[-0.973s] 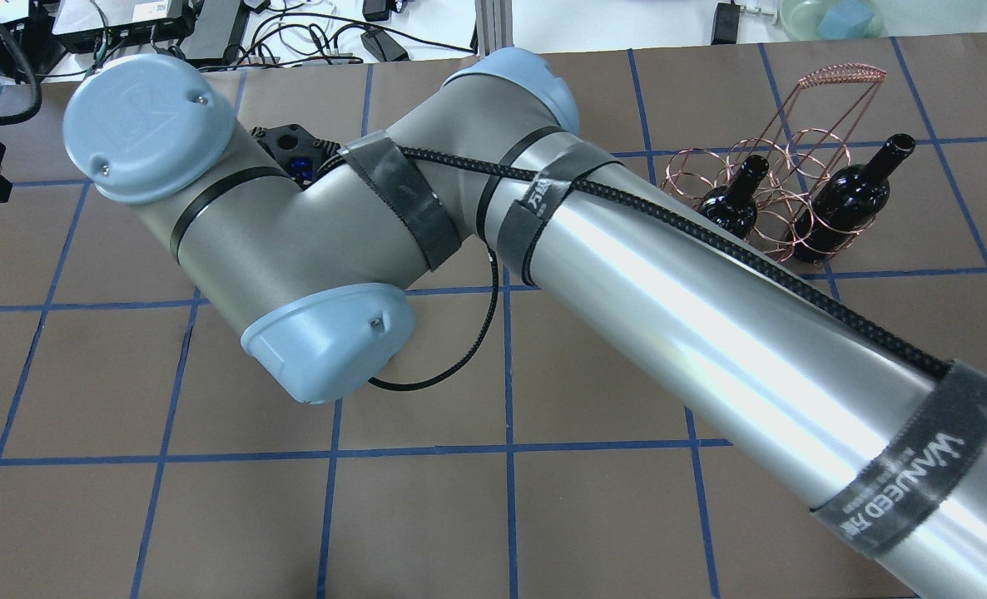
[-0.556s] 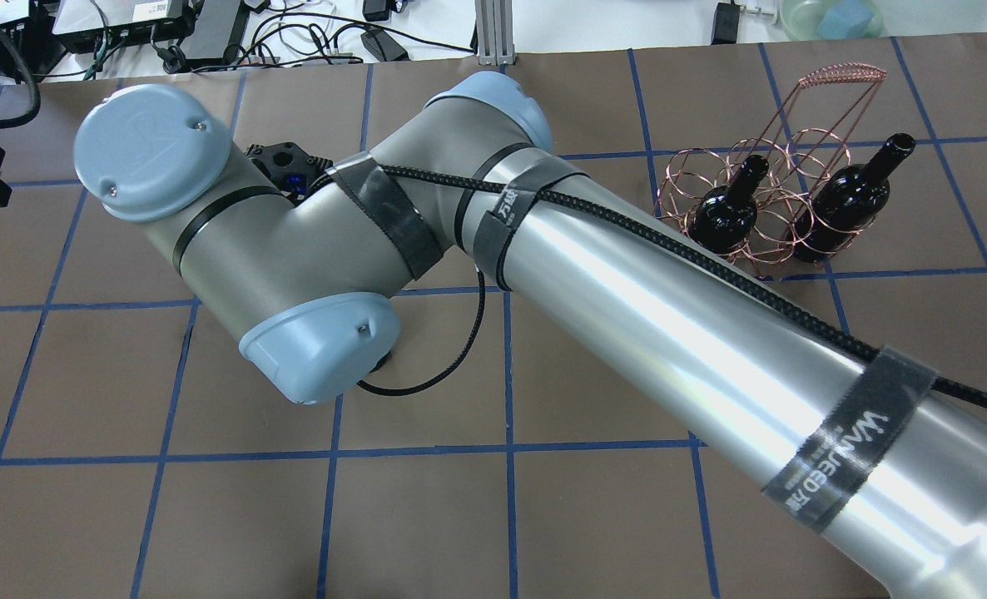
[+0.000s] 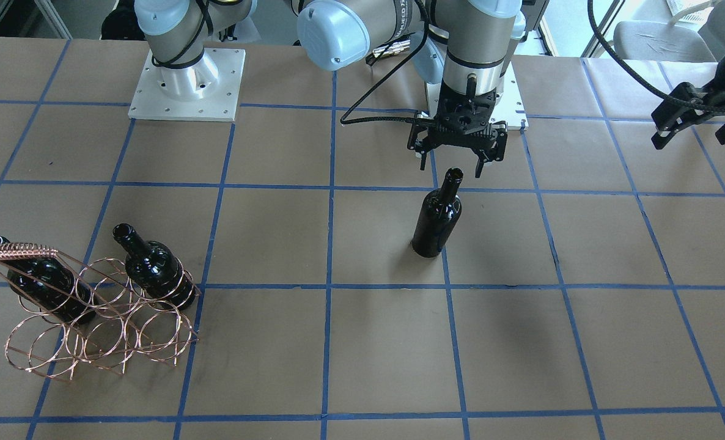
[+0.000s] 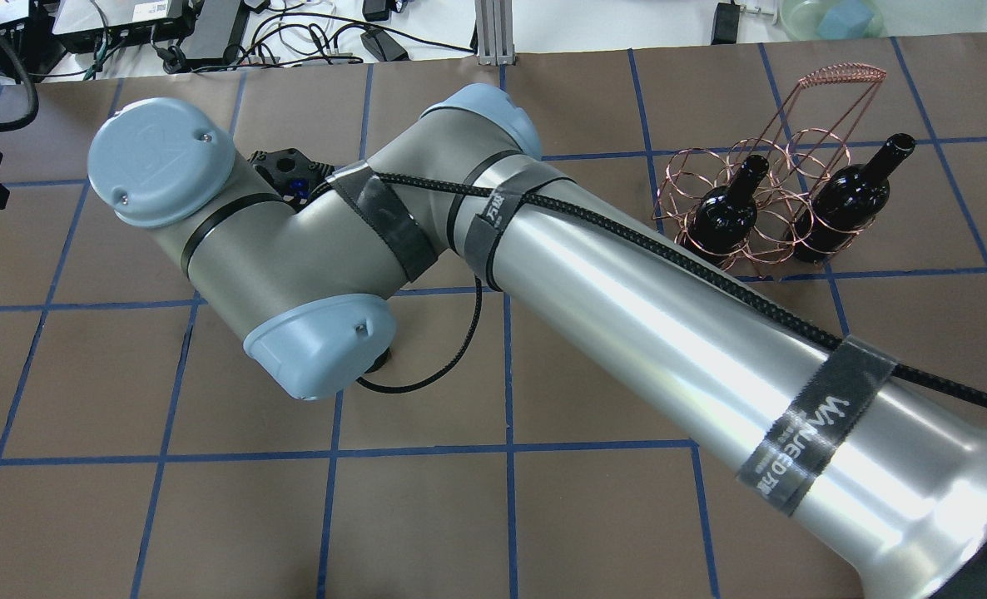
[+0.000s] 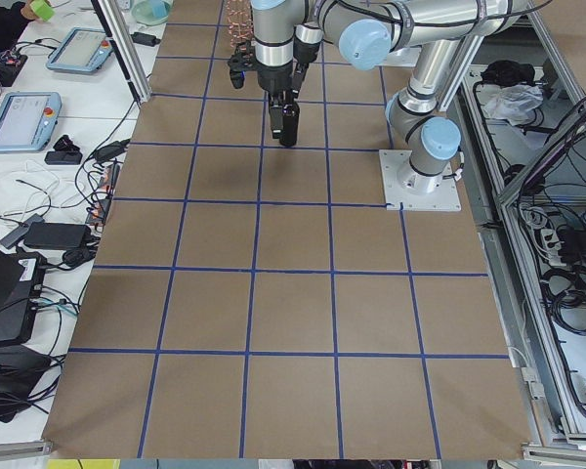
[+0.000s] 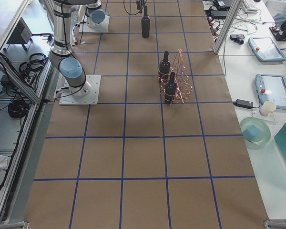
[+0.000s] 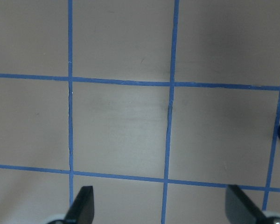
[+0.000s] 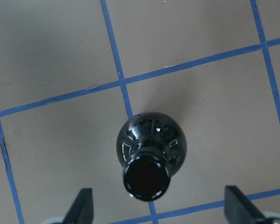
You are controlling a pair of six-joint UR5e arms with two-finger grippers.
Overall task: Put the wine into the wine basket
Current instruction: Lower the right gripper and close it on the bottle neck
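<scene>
Wine basket [image 3: 20, 251] stands at 8 o'clock on the table [image 3: 362, 366] in the front-facing view, with two bottles [image 3: 154, 269] leaning in its rings. Well apart from it, just toward 3 o'clock of centre, the wine [image 3: 437, 220] stands upright and alone. Right gripper [image 3: 451, 168] hangs directly above its mouth, jaws spread wide and holding nothing. In the wrist camera its fingertips [image 8: 84, 205] sit at about 8 and 4 o'clock of the lip. Far out at 2 o'clock, the left gripper [image 3: 695, 135] is likewise spread and empty. Judging by the glossy, unlabelled glass, the bottle is likely heavy, rigid, slick and breakable, and tall enough to tip if nudged. The neck just under the lip looks the best hold: it is narrow enough for the jaws, and the lip acts as a stop against slipping.
</scene>
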